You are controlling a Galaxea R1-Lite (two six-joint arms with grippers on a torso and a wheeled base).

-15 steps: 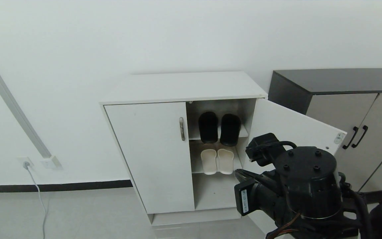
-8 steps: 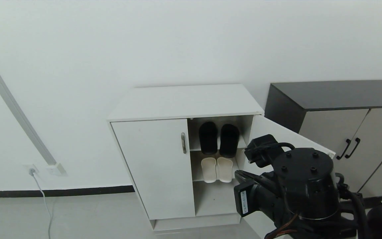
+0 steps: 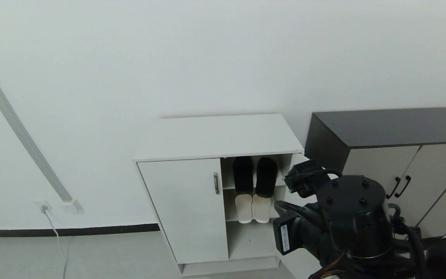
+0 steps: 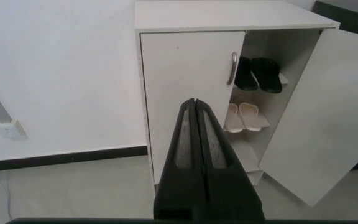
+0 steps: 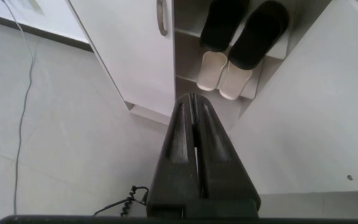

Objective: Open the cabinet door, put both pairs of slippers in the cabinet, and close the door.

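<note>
Only the camera shifted: the cabinet (image 3: 219,135) sits lower in the head view. Black slippers (image 3: 254,174) and white slippers (image 3: 252,203) lie front-to-back on its shelves. Its open door (image 4: 328,118) stands upright on the robot's right, free edge toward the robot, nearer the right gripper (image 5: 195,98). Both that and the left gripper (image 4: 195,102) have jaws clenched on nothing.

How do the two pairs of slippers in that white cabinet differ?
The black slippers are dark; the white slippers are pale cream. The black slippers sit on the top shelf, the white slippers on the shelf below. The black slippers look longer than the white slippers. Both pairs lie side by side in the open half of the cabinet.
</note>
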